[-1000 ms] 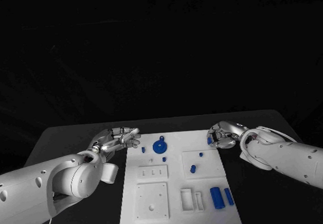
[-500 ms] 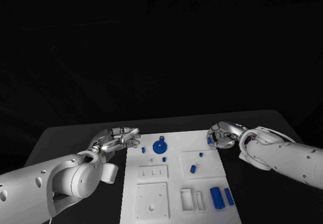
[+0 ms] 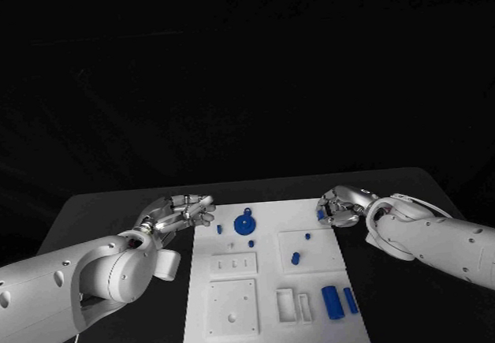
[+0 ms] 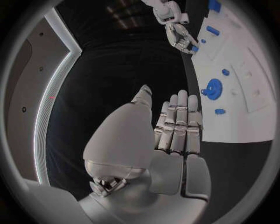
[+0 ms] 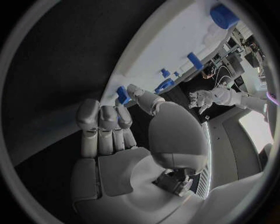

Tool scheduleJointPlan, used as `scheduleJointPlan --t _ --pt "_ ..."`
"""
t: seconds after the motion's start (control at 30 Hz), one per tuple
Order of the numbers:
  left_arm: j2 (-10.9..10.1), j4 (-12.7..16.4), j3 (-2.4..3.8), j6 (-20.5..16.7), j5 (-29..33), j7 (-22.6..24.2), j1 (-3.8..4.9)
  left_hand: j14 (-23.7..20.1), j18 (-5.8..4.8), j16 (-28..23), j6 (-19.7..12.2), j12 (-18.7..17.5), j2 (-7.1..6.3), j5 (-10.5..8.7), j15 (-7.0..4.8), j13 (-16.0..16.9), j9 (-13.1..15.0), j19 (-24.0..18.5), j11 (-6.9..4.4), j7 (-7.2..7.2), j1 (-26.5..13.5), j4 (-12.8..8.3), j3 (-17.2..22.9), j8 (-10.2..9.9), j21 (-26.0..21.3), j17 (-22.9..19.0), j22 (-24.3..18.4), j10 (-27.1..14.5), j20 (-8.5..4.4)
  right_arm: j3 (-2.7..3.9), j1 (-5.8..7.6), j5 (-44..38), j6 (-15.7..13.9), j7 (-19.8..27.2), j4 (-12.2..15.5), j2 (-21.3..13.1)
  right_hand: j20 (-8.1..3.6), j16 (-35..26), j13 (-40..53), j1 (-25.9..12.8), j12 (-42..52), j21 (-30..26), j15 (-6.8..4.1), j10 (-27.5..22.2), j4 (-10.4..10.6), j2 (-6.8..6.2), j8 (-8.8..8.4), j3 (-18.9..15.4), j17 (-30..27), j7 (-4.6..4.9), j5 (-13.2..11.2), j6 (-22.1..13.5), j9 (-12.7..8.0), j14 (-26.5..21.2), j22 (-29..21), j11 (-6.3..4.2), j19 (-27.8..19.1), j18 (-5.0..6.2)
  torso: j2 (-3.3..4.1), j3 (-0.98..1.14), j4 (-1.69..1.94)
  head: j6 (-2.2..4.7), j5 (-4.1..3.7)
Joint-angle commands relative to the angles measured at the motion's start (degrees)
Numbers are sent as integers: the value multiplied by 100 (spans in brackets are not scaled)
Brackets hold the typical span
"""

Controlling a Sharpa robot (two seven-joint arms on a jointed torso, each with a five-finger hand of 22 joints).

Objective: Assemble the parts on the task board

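The white task board [image 3: 268,296] lies in the middle of the table. A blue gear [image 3: 245,223] stands near its far end, with small blue pegs [image 3: 296,258] further in and two blue cylinders [image 3: 333,302] at the near right. My right hand [image 3: 343,206] is at the board's far right edge, and its thumb and a fingertip pinch a small blue part [image 5: 122,94] there. My left hand [image 3: 180,212] hovers off the board's far left edge with straight fingers [image 4: 178,121] and holds nothing. The gear [image 4: 212,88] lies just beyond those fingers.
The board carries raised white blocks: one with slots [image 3: 233,262], a square plate with holes [image 3: 232,307] and a narrow frame [image 3: 287,305]. Bare black table [image 3: 114,212] lies on both sides of the board, behind the two arms.
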Motion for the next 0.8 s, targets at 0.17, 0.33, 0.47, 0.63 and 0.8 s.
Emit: scheduleJointPlan --t 0.17,0.33,0.47,0.63,0.8 --pt "4 15 4 92 18 54 2 18 66 -28 26 -22 -6 -28 20 2 -11 11 -13 73 45 5 -35 35 -28 7 91 31 -13 -1 -14 -39 -29 2 -9 12 -5 -29 4 -4 30 24 -69 5 -25 112 94 44 18 -3 -72 189 32 6 92 -75 -42 710 1 -1 3 1 -3" --pt "6 10 4 91 18 56 3 19 66 -28 26 -23 -5 -28 20 2 -12 11 -13 73 46 5 -35 35 -29 7 90 31 -14 -1 -15 -78 -67 19 -10 11 -2 -43 11 -31 35 33 -127 29 -76 174 184 49 32 -71 -83 386 72 10 95 -139 -50 710 -1 -2 5 -3 -3" --pt "5 8 4 90 18 55 3 19 66 -28 26 -23 -4 -28 20 2 -12 12 -13 73 46 4 -35 35 -29 7 90 31 -14 -1 -16 -125 -133 11 -6 12 0 -53 14 -41 36 40 -164 42 -117 261 230 49 41 -112 -97 496 93 11 97 -178 -57 710 -1 -2 5 -7 -6" --pt "1 10 4 91 18 54 3 19 66 -28 26 -23 -4 -28 20 2 -13 12 -13 73 47 4 -35 35 -29 7 90 32 -14 -1 -21 -145 -211 -3 -3 26 -2 -59 23 -30 44 41 -187 56 -149 312 252 75 48 -136 -125 553 104 11 95 -201 -63 710 0 -1 0 -10 -4" --pt "3 10 4 86 18 51 3 19 66 -29 27 -23 -2 -28 20 2 -13 12 -14 73 48 4 -35 36 -29 8 90 32 -14 -1 -26 -166 -345 -33 13 32 -4 -61 28 -39 49 45 -199 66 -154 343 265 89 54 -148 -131 582 113 11 94 -214 -62 710 2 -3 4 -7 -2"
